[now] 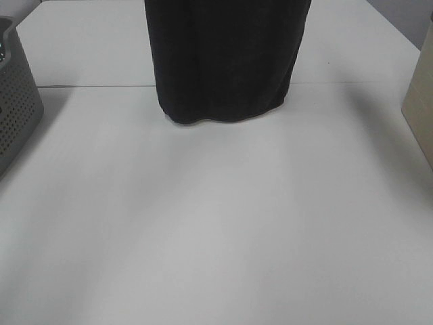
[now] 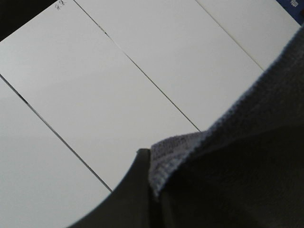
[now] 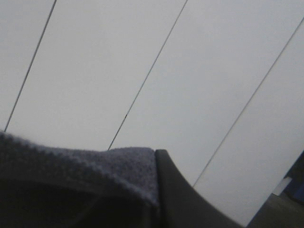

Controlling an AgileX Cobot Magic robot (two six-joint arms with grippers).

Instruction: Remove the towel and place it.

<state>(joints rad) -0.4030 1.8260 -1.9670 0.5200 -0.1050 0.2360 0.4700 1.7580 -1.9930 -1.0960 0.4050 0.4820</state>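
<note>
The dark charcoal towel (image 1: 226,61) hangs upright at the back middle of the white table (image 1: 216,223). Its lower hem bunches just at the tabletop, and its upper part runs out of the top of the exterior view. Both grippers are out of that view. In the left wrist view my left gripper (image 2: 149,166) is shut on one top corner of the towel (image 2: 228,156), with a dark finger (image 2: 128,194) beside the cloth. In the right wrist view my right gripper (image 3: 156,164) is shut on the other corner of the towel (image 3: 95,171), with a dark finger (image 3: 178,194) against the hem.
The grey perforated basket (image 1: 17,108) stands at the table's left edge. A tan box (image 1: 421,95) stands at the right edge. A seam in the tabletop (image 1: 95,86) runs across just behind the towel's hem.
</note>
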